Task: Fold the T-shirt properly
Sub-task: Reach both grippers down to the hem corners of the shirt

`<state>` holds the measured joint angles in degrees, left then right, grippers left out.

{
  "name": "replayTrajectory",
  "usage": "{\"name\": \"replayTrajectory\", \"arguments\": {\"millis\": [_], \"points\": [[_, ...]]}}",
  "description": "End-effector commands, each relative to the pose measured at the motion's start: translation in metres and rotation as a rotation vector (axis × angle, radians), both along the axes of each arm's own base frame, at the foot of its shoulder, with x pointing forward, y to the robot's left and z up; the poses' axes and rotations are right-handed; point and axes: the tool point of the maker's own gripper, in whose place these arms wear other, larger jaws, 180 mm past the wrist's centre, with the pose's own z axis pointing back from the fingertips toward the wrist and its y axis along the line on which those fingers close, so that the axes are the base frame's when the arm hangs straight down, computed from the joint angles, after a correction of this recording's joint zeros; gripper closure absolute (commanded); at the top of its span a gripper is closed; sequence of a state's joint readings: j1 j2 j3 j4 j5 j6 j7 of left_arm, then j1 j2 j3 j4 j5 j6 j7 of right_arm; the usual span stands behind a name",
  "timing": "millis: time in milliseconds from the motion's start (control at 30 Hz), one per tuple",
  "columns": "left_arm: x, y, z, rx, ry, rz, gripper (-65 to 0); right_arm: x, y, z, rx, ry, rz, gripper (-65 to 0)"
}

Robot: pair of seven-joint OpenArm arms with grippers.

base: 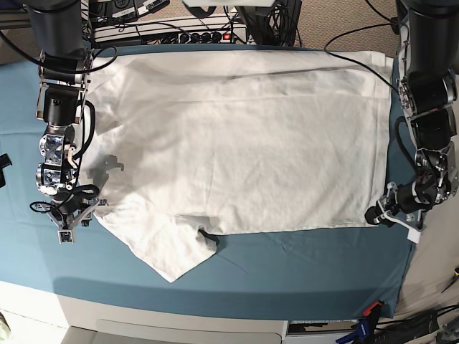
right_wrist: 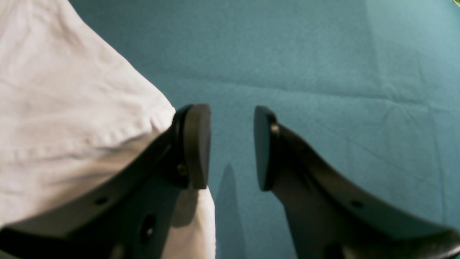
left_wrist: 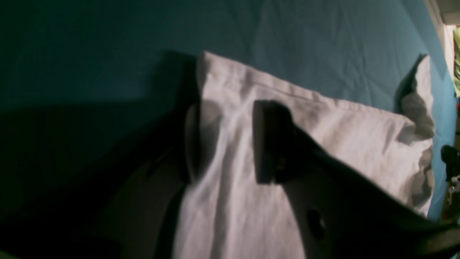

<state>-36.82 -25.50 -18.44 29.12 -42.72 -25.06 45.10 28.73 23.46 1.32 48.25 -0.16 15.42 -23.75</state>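
White T-shirt [base: 244, 143] is lying spread across the desk [base: 301, 265]; left claw [left_wrist: 226, 144] is straddling its hem corner, right claw [right_wrist: 231, 147] gaping beside the sleeve, risking an uneven lift.

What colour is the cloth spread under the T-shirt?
Teal, plain, no pattern: the cloth under the white T-shirt shows best in the right wrist view.

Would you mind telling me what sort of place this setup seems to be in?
Most likely a robotics lab bench: a teal cloth covers the table under a white T-shirt, a power strip with tangled cables runs along the back edge, and two robot arms flank the work area.
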Motion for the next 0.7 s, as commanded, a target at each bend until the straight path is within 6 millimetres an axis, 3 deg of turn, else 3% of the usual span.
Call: {"name": "replayTrajectory", "arguments": {"millis": [0,133,300,667], "points": [[0.014,0.0019,0.0196,0.0,-0.054,0.0,-22.5,0.0136,-0.0083,0.0279,-0.017,-0.073,-0.004,-20.9],[0.0151,-0.002,0.0197,-0.011,-0.057,-0.001,-22.0,0.0143,-0.008,0.0291,-0.018,-0.081,-0.002,-20.9],[0.0179,0.0015,0.0219,-0.006,-0.076,0.017,0.0,0.0185,-0.006,0.0358,-0.02,-0.123,0.012,-20.9],[0.0206,0.0041,0.0236,0.005,-0.093,0.029,0.0,0.0186,-0.0062,0.0361,-0.019,-0.125,0.011,-20.9]]}}
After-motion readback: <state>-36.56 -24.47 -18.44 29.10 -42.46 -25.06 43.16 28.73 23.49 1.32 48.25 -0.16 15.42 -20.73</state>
